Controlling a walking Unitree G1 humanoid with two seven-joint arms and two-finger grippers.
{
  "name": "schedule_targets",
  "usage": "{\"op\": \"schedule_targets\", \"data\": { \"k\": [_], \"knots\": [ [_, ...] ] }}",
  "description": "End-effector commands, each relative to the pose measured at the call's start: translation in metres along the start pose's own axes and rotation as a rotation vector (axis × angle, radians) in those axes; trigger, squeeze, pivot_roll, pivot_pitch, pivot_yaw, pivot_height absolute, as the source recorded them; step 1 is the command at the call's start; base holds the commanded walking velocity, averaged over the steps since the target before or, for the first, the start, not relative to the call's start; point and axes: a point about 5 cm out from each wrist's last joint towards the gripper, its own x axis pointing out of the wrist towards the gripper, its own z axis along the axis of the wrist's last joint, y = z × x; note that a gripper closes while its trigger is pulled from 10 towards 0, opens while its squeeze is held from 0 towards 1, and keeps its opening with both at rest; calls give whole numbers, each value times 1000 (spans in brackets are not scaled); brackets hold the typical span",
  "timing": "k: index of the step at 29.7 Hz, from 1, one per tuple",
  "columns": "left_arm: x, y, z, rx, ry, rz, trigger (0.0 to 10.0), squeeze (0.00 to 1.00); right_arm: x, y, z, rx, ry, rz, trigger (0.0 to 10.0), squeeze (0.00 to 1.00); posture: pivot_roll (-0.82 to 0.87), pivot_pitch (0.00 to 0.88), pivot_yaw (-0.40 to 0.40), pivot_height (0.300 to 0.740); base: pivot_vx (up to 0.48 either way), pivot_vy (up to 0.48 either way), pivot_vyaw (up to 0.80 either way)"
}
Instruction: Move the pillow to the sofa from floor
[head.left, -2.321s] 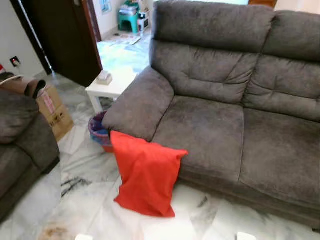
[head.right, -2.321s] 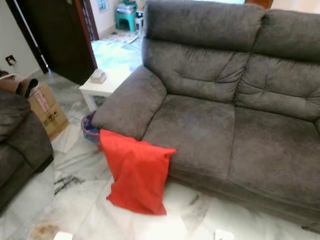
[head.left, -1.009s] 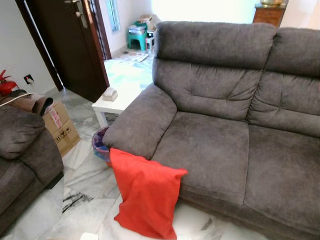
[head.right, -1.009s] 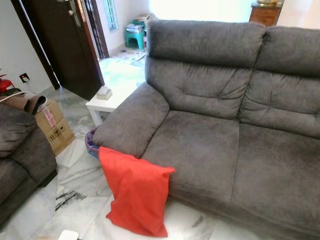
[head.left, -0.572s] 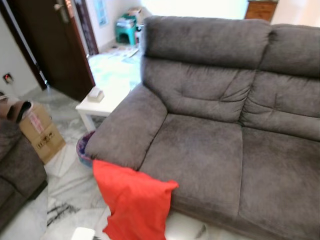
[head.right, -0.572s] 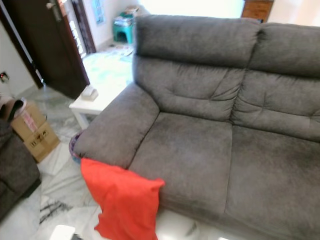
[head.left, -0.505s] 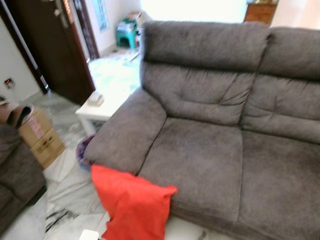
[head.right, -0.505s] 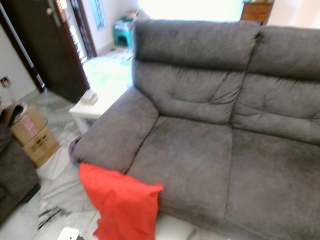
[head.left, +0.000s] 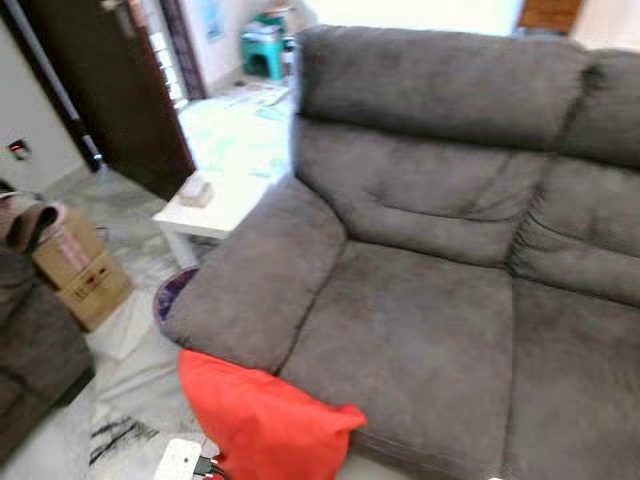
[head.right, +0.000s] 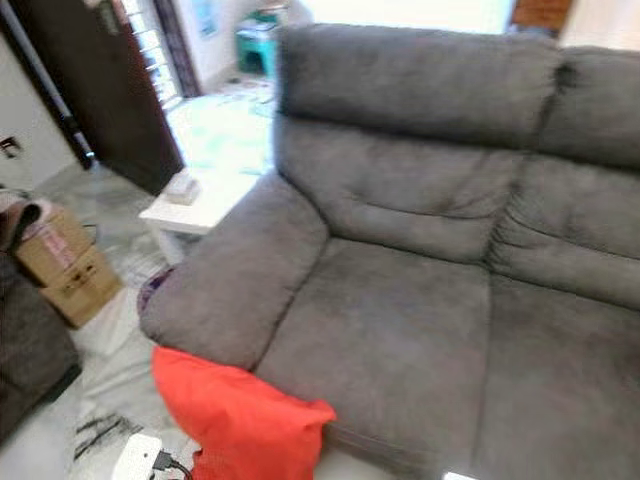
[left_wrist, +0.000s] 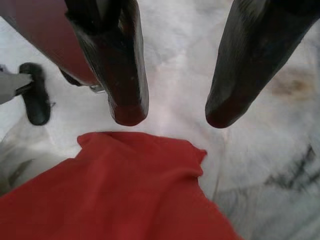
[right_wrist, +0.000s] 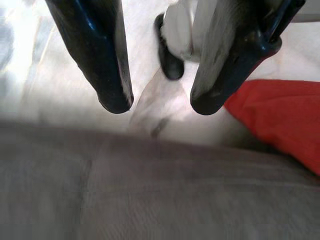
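Closing in on the pillow

Pillow (head.left: 262, 425) leans on sofa (head.left: 420, 330) front, floor-bound; left claw (left_wrist: 170, 112) open above it, right claw (right_wrist: 155, 102) open near the sofa edge; a thin pinch could slip.

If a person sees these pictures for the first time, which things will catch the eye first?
First, the bright red fabric pillow on the pale marble floor, leaning against the front of the big grey plush sofa under its armrest. Next, the open left pincer hanging just above the pillow's corner. Beside the sofa stands a small white side table.
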Motion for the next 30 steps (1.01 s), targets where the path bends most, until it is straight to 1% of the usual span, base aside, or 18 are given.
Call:
{"op": "schedule_targets", "data": {
  "k": [1,6,8,11,16,18,20,22,23,25,27,28,29,30],
  "knots": [
    [-7,8,-23,-9,78,28,10000,0,-1,9,-4,6,8,23,10000,0,-100,82,37,740,0,0,800],
    [-6,8,-19,-7,68,27,10000,0,0,9,-3,-3,6,27,10000,0,-99,83,37,740,0,0,800],
    [-5,10,-14,-7,54,33,10000,0,-1,9,-4,2,6,27,10000,0,-100,82,38,740,0,0,800],
    [-5,9,-13,-4,52,30,10000,0,-1,8,-3,26,-3,24,10000,0,-98,79,38,740,0,0,769],
    [-2,5,-8,15,36,24,10000,0,0,7,2,73,-25,19,10000,0,-99,74,42,740,0,0,0],
    [0,2,1,27,-3,28,10000,0,2,5,12,110,-66,13,10000,0,-100,70,44,740,0,0,0],
    [2,4,18,55,-78,28,10000,0,4,4,25,115,-119,20,10000,0,-92,62,43,740,0,0,0],
    [3,4,27,75,-118,27,10000,0,5,4,31,113,-146,24,10000,0,-92,62,43,740,0,0,0],
    [4,5,38,98,-162,26,10000,0,5,4,39,113,-183,27,10000,0,-86,57,43,740,0,0,0],
    [5,6,76,134,-316,26,10000,0,6,2,61,110,-293,39,10000,0,-94,51,48,740,0,0,0],
    [2,4,109,148,-457,21,10000,0,4,-3,80,115,-391,40,10000,0,-95,46,51,740,0,0,0],
    [0,0,118,151,-503,4,10000,0,3,-4,88,108,-431,42,10000,0,-94,46,51,740,0,0,0],
    [-2,-7,129,173,-570,-21,10000,0,1,-5,101,93,-498,52,10000,0,-91,44,52,740,0,0,0],
    [-4,-9,134,180,-600,-26,10000,0,-1,-5,108,91,-534,60,10000,0,-92,41,54,740,0,0,0]
  ]
}}
